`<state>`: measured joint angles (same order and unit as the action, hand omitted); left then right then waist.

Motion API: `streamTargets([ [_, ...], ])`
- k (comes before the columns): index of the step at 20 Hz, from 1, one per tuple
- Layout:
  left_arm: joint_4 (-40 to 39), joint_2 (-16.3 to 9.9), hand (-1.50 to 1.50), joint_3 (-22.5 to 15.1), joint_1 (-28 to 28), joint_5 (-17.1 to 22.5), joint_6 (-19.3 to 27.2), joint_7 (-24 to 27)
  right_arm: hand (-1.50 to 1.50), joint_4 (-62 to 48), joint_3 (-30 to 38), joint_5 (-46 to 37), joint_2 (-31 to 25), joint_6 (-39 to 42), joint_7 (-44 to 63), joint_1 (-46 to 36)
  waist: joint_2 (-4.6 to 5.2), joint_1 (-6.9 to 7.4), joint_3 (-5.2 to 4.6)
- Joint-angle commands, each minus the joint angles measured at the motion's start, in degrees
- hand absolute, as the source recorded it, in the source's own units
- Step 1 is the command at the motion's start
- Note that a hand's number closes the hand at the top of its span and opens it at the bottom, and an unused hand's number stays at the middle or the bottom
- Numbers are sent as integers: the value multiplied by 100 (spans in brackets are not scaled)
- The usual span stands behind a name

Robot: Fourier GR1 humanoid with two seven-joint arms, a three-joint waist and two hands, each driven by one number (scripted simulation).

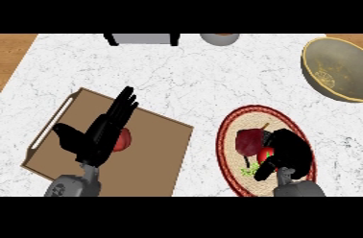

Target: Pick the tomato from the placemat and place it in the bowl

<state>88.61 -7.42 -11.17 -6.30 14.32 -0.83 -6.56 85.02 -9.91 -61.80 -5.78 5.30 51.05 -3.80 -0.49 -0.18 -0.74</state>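
Note:
The red tomato [266, 154] lies on the round woven placemat [230, 136] at the lower right, mostly hidden. My right hand [289, 150] sits over it, fingers and thumb curled round it. A bit of green [249, 172] shows just left of the thumb. The tan bowl [334, 69] stands at the far right back, cut by the view's edge, well away from the hand. My left hand [106, 129] is open with straight fingers above the brown tray [156, 150] at the lower left.
A dark red object [248, 140] with a short stem lies on the placemat beside the tomato. A red round thing [123, 139] on the tray is half hidden by my left hand. A grey appliance [142, 38] and a round container [220, 38] stand at the counter's back edge.

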Motion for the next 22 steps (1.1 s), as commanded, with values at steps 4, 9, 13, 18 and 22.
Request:
streamTargets([
  [4, 537, -93, 0, 174, 244, -10, -148, -331, 150, 72, -87, -427, -51, 38, 129, -29, 44, 26, 74],
  [9, -67, 74, 0, 115, 124, -71, -209, 75, 150, -288, -180, -86, -739, 684, -1138, -715, 61, 52, 73],
  [13, -195, 117, 0, 203, -267, -149, -65, -198, 150, -936, -75, -17, -919, 785, -1820, -1653, 67, 65, 75],
  [18, 186, 282, 0, 17, 1, -256, 16, -270, 150, 741, 43, 112, -993, 960, -1628, -1195, 31, -18, 73],
  [22, 162, 13, 0, 306, 299, -78, -270, -10, 150, 1776, 293, 222, -1128, 1537, -1207, -1650, 15, -16, 68],
])
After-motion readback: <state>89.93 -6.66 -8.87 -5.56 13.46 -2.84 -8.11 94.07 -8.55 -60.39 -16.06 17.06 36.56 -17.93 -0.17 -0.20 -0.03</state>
